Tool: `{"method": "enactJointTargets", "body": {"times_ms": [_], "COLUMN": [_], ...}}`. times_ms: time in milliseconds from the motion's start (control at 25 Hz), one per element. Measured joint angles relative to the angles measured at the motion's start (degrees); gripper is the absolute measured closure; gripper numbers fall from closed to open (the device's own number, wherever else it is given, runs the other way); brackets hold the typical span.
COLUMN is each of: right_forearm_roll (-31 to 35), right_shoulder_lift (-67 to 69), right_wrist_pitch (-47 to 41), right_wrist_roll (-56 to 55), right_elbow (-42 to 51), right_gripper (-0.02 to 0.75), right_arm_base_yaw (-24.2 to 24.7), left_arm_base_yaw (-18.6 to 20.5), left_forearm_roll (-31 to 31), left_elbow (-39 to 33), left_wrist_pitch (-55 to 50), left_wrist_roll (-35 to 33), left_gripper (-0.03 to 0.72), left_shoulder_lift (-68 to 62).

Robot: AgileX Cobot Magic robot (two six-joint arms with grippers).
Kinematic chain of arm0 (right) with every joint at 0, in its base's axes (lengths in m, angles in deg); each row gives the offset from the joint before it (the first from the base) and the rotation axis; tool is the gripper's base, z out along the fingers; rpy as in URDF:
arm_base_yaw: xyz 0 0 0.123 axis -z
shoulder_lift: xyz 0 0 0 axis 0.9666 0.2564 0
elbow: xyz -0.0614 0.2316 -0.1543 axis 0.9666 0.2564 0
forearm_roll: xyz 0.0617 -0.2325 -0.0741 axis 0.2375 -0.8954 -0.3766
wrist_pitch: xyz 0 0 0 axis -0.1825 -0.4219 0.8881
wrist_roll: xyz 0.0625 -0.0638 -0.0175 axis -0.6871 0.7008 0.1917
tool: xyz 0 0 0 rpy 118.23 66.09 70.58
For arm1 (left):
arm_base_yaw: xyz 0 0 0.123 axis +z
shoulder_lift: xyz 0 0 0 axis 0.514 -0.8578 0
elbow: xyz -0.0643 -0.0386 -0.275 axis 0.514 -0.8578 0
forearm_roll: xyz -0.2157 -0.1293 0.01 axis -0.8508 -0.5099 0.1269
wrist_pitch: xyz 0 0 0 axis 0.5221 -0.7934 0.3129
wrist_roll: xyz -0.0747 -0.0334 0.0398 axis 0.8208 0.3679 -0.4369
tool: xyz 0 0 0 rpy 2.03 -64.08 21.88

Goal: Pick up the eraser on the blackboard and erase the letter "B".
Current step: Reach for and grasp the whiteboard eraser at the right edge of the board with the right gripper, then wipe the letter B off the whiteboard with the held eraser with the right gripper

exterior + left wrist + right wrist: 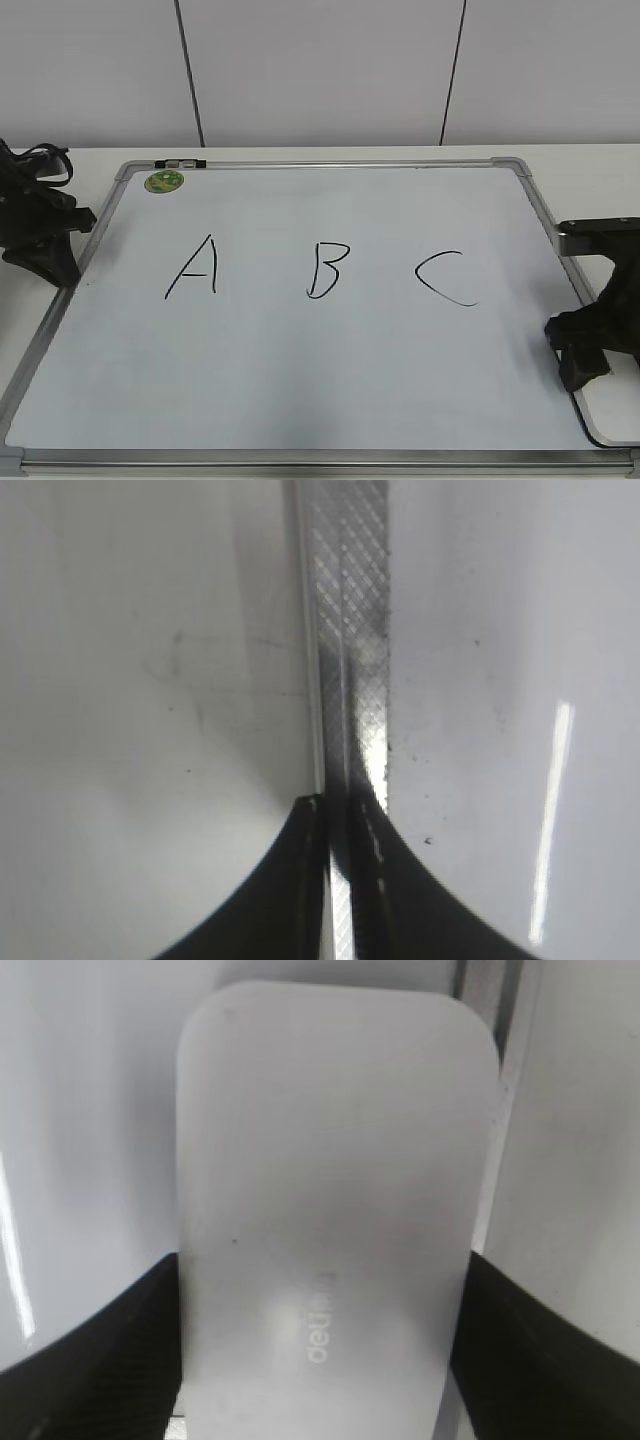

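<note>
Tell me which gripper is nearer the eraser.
Right. The right gripper straddles the eraser at the blackboard's right edge; the left gripper sits at the far left edge.

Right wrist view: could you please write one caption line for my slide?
Right gripper open around the sides of the white eraser, above the blackboard near its metal frame.

Bright even light, blurry wrist views

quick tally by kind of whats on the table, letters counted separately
Whiteboards: 1, the blackboard
Erasers: 1, the eraser, between the right pincer fingers
Marker letters: 3, "A", the letter "B", "C"
Green stickers: 1, green sticker
Total: 6
</note>
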Motion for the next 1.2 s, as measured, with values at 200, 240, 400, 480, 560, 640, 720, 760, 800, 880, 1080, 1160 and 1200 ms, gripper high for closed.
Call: {"method": "enactJointTargets", "body": {"times_ms": [200,240,400,480,560,640,720,760,800,880,1080,1160,1200], "right_forearm_roll": [-0.2,-0.2,-0.3,-0.3,-0.3,-0.4,-0.4,-0.4,-0.4,-0.5,-0.5,-0.4,0.0], "right_shoulder_lift": [0.0,0.0,0.0,0.0,-0.1,-0.6,-1.5,-2.1,-2.5,-3.7,-7.2,-8.3,-8.5], "right_wrist_pitch": [0.0,0.0,0.0,0.0,0.0,-0.1,-0.5,-0.7,-1.1,-1.9,-3.6,-4.7,-5.4], "right_wrist_roll": [-0.5,-0.6,-0.6,-0.6,-0.7,-0.7,-0.7,-0.7,-0.7,-0.7,0.0,0.7,1.2], "right_elbow": [0.0,0.0,0.0,0.0,0.0,0.1,0.3,0.3,0.3,0.3,0.1,-1.1,-2.0], "right_gripper": [0.178,0.179,0.181,0.181,0.182,0.182,0.183,0.183,0.183,0.183,0.184,0.184,0.184], "right_arm_base_yaw": [0.0,0.0,0.0,0.0,0.0,0.0,0.0,0.0,0.0,-0.1,-0.2,-0.5,-0.5], "left_arm_base_yaw": [0.0,0.0,0.0,0.0,0.0,0.0,0.0,0.0,0.0,0.0,0.0,0.0,0.0], "left_forearm_roll": [0.0,0.0,0.0,0.0,0.0,0.0,0.0,0.0,0.0,0.0,0.0,0.0,0.0], "left_elbow": [0.0,0.0,0.0,0.0,0.0,0.0,0.0,0.0,0.0,0.0,0.0,0.0,0.0], "left_wrist_pitch": [0.0,0.0,0.0,0.0,0.0,0.0,0.0,0.0,0.0,0.0,0.0,0.0,0.0], "left_wrist_roll": [0.0,0.0,0.0,0.0,0.0,0.0,0.0,0.0,0.0,0.0,0.0,0.0,0.0], "left_gripper": [0.673,0.673,0.673,0.673,0.673,0.673,0.673,0.673,0.673,0.673,0.673,0.673,0.673], "left_shoulder_lift": [0.0,0.0,0.0,0.0,0.0,0.0,0.0,0.0,0.0,0.0,0.0,0.0,0.0]}}
